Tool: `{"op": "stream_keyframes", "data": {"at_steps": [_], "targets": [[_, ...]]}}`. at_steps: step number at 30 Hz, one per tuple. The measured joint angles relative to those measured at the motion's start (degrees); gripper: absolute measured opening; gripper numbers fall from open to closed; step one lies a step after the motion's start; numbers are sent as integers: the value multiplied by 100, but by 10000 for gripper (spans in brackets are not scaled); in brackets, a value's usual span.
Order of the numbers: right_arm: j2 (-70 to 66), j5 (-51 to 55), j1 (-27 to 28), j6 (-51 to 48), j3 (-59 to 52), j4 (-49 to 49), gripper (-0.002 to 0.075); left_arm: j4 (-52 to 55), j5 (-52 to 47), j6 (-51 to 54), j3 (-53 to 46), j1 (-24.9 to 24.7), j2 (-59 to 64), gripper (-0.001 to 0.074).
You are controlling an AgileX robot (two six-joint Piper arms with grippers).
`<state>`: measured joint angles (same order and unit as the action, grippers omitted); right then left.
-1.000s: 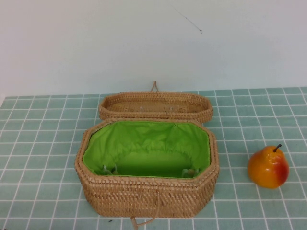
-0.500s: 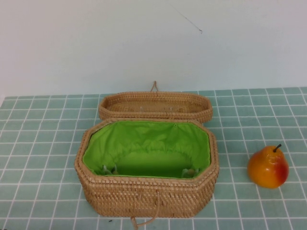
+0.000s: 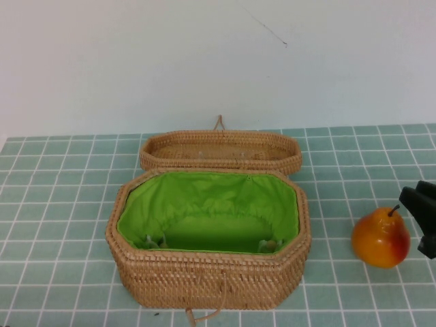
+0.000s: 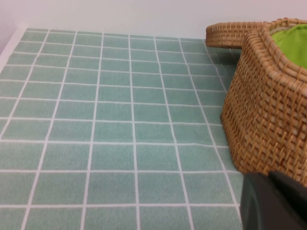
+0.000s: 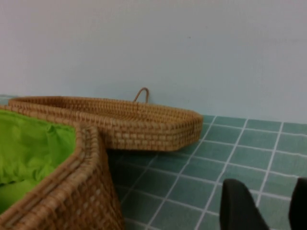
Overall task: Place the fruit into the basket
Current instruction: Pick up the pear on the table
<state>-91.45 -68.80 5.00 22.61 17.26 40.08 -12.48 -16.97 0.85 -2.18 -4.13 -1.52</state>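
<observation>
The fruit (image 3: 380, 237), a yellow-orange pear with a red blush and a dark stem, stands on the tiled table right of the basket (image 3: 204, 276). The basket is open, its green lining empty, with the lid (image 3: 221, 151) lying back behind it. My right gripper (image 3: 424, 221) comes in at the right edge just beside the pear, open and empty. In the right wrist view its fingers (image 5: 240, 206) stand apart over the tiles; the pear is out of that view. My left gripper (image 4: 276, 201) sits low by the basket's wall (image 4: 268, 110), shut and empty.
The table (image 3: 61, 204) is covered with a green tiled cloth, and a white wall stands behind it. The basket's loop clasp (image 3: 219, 122) sticks up from the lid's far edge. The lid also shows in the right wrist view (image 5: 110, 122).
My right gripper has come into the high view at the right edge, next to the pear. The pear and basket have not moved.
</observation>
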Motion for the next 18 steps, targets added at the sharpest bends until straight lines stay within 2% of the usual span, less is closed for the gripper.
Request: {"op": "stream_keyframes", "data": {"at_steps": [8, 18], "targets": [[-282, -10, -32, 12, 478, 48, 248, 0, 0, 0, 0, 0, 0, 0], [-821, -21, -397, -245, 592, -259, 249, 0, 0, 0, 0, 0, 0, 0]]}}
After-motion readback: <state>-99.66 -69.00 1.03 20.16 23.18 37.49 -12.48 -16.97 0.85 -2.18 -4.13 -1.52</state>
